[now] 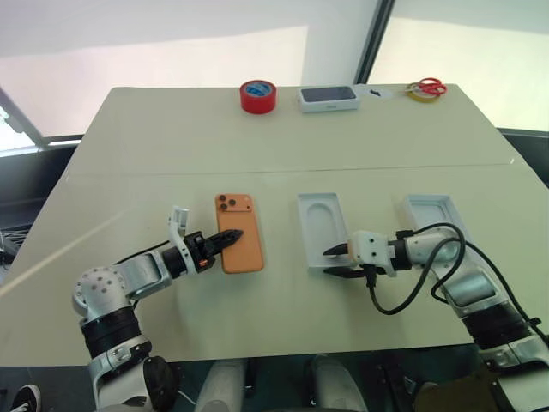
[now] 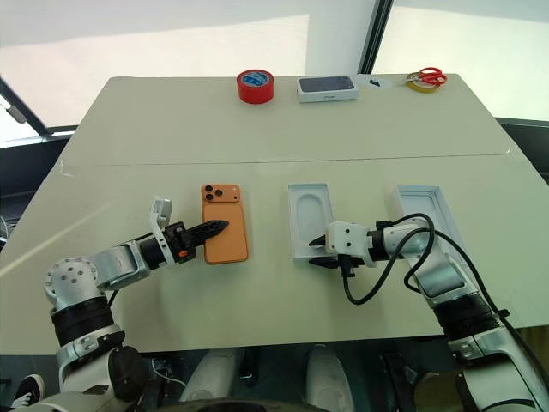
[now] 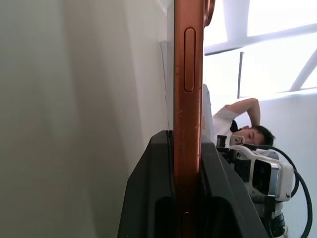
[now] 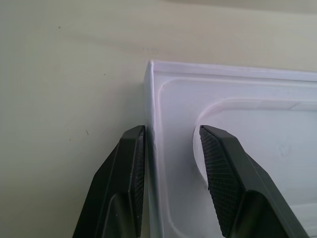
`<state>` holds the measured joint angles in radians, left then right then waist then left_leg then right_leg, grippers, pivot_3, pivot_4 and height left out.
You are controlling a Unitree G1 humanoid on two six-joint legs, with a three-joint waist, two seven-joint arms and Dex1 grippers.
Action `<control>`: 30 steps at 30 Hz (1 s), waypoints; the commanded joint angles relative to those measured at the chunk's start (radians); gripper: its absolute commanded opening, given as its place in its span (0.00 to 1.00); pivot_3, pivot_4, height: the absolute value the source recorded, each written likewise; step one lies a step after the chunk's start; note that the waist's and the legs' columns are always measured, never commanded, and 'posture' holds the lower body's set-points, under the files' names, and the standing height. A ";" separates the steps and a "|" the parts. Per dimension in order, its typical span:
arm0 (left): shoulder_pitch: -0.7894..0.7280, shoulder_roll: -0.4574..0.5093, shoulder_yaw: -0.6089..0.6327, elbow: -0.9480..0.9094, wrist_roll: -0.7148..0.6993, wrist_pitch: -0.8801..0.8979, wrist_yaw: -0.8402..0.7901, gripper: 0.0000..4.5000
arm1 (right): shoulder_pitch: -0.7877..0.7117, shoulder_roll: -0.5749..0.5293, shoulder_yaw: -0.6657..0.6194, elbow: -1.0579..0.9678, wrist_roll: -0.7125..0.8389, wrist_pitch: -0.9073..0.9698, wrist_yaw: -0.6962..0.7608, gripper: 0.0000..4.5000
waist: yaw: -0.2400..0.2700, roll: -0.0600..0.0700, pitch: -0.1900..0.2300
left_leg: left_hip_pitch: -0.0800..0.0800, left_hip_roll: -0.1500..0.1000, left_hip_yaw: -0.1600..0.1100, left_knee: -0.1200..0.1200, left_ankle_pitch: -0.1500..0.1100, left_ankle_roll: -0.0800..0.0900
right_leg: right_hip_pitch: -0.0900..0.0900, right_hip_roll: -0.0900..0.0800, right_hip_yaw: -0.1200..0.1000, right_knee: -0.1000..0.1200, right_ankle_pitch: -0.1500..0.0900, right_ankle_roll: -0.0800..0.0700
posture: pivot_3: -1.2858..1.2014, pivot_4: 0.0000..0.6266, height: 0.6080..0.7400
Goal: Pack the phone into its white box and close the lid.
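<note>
The orange phone (image 1: 244, 251) is held level just above the table, camera cluster at its far corner. My left gripper (image 1: 233, 235) is shut on the phone's near left edge; the left wrist view shows that edge (image 3: 187, 99) pinched between the fingers. To the right lies the white box (image 1: 301, 225), open side up, with a rounded recess inside. My right gripper (image 1: 328, 262) is open at the box's near left corner, one finger (image 4: 130, 163) outside the thin wall (image 4: 151, 99) and the other inside, apart from it. The lid (image 1: 429, 209) lies open side up further right.
At the table's far edge stand a red tape roll (image 1: 258, 96), a white box with a dark top (image 1: 328, 99), and red-handled scissors (image 1: 427, 87) on a yellow roll. A black cable (image 1: 403, 300) loops off my right arm. A person (image 3: 237, 124) shows beyond the table.
</note>
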<state>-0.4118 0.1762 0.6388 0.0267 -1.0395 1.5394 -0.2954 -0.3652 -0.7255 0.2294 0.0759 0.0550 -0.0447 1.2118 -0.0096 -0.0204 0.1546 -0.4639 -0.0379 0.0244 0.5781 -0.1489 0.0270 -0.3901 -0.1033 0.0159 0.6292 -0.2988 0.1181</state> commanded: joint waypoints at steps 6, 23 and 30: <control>-0.001 0.009 -0.005 -0.023 -0.048 -0.015 -0.022 0.00 | -0.017 0.001 0.001 -0.007 0.002 0.022 0.000 0.35 | 0.000 0.000 0.000 | 0.001 0.000 0.000 0.000 0.000 0.000 | 0.001 0.000 0.000 0.000 0.000 0.000 | 0.52 0.24 0.98; -0.045 0.016 0.024 0.013 -0.107 -0.017 -0.001 0.00 | -0.030 0.100 0.057 -0.083 -0.047 0.156 -0.106 0.15 | -0.004 0.000 0.000 | 0.002 0.000 0.000 0.001 0.000 0.000 | 0.001 0.000 0.000 0.002 0.001 0.001 | 0.52 0.24 0.98; -0.115 0.027 0.024 0.051 -0.124 -0.027 0.026 0.00 | -0.072 0.208 0.127 -0.074 -0.147 0.210 -0.206 0.15 | -0.010 -0.001 -0.001 | 0.005 0.001 0.000 0.001 0.001 -0.002 | 0.001 0.002 0.000 0.004 0.002 0.000 | 0.52 0.24 0.98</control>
<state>-0.5083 0.1967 0.6523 0.0790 -1.1224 1.5177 -0.2716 -0.4370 -0.5291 0.3216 0.0140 -0.0764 0.1567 1.0092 -0.0196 -0.0213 0.1539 -0.4594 -0.0366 0.0243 0.5794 -0.1476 0.0249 -0.3891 -0.1017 0.0163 0.6331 -0.2969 0.1185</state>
